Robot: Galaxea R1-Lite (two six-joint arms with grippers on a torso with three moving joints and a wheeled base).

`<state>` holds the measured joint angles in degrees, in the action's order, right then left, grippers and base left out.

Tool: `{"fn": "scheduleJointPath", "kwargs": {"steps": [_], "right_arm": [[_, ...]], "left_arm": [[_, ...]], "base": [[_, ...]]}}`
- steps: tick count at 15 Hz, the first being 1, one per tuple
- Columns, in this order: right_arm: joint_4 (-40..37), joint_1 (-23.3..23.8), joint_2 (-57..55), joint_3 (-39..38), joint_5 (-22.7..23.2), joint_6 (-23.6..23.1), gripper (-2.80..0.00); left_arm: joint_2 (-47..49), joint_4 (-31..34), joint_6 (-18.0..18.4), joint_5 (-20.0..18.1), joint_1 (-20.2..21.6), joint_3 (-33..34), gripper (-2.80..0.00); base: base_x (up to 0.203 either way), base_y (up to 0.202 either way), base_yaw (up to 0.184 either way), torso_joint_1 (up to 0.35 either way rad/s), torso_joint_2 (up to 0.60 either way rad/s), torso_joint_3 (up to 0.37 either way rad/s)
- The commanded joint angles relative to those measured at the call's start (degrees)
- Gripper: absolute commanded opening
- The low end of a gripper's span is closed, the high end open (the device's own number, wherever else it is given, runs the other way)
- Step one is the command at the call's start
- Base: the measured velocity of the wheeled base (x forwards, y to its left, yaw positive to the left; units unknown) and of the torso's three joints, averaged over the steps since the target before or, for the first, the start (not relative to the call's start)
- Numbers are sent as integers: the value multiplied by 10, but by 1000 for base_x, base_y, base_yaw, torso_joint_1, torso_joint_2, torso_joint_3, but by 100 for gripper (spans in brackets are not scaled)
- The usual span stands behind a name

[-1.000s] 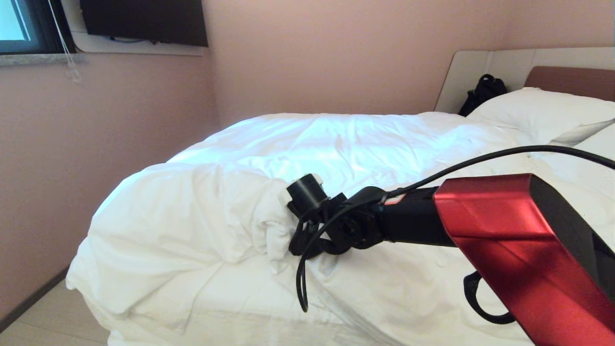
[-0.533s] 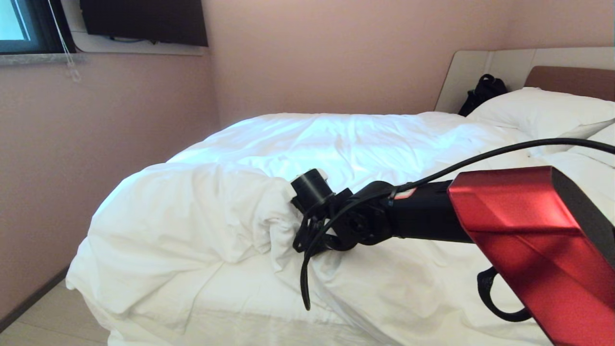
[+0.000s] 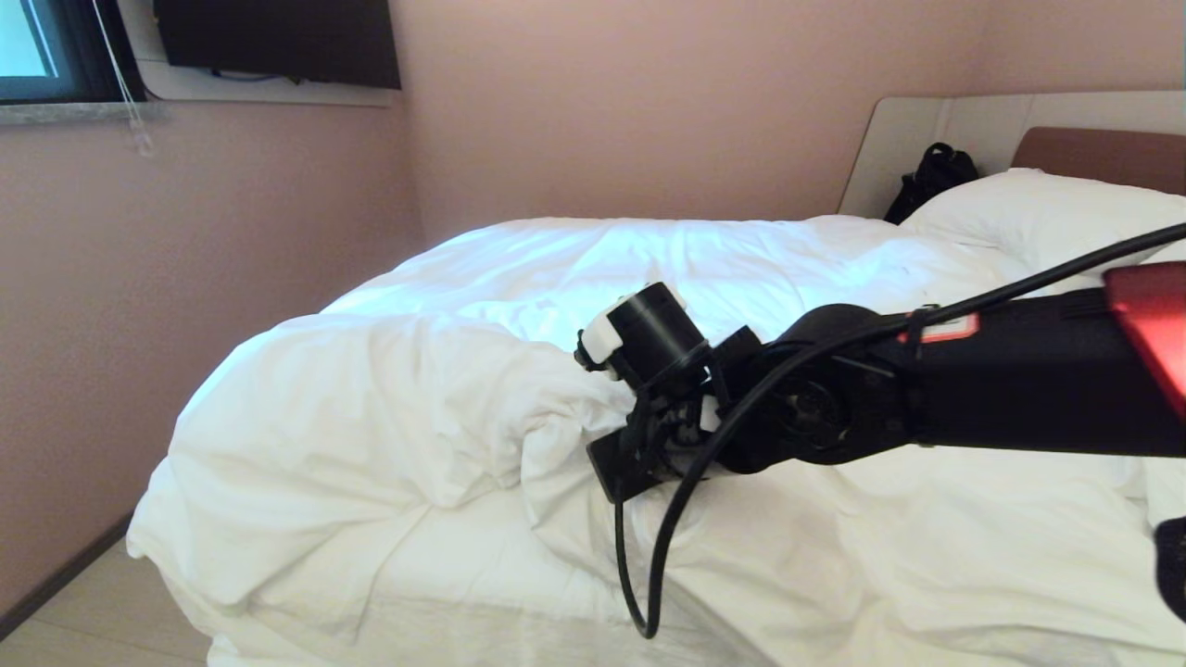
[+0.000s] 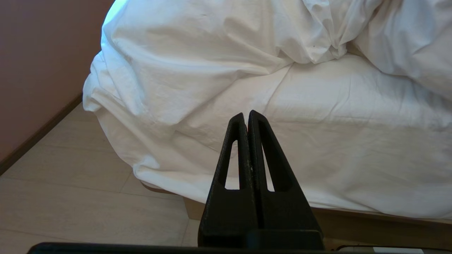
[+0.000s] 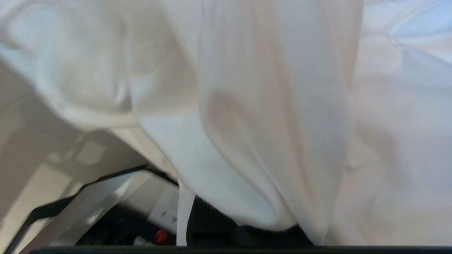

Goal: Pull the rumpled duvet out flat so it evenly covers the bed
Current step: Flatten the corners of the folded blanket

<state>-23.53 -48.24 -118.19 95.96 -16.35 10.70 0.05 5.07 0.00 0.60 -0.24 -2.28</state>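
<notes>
Our right claw has just clamped on a bunched fold of the duvet, rumpled near the foot of the bed, and lifts it; we can start pulling it flat. Our left claw stays together, parked.

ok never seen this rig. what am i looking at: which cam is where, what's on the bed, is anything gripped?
It's a wheeled robot with two arms. The wide picture comes from its head camera; the other two sit on the wrists, behind the fingers. The bed carries a rumpled white duvet and pillows, with a black bag by the headboard. The right gripper is at a bunched duvet fold, and its wrist view is filled with cloth draped over it, so it looks clamped on the fold. The left gripper is shut, empty, parked low by the bed's side.
</notes>
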Motion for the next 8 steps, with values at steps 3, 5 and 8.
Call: {"fn": "scheduleJointPath", "kwargs": {"steps": [3, 5, 8], "right_arm": [[-4, -2, 147, -72, 99, 14, -280], [-13, -5, 193, -92, 123, 16, -280], [-58, -31, 254, -97, 150, 24, -280]], "left_arm": [[0, 0, 0, 0, 1, 0, -280], [0, 0, 0, 0, 0, 0, -280], [0, 0, 0, 0, 0, 0, -280]], "base": [[0, 0, 0, 0, 0, 0], [0, 0, 0, 0, 0, 0], [0, 0, 0, 0, 0, 0]]}}
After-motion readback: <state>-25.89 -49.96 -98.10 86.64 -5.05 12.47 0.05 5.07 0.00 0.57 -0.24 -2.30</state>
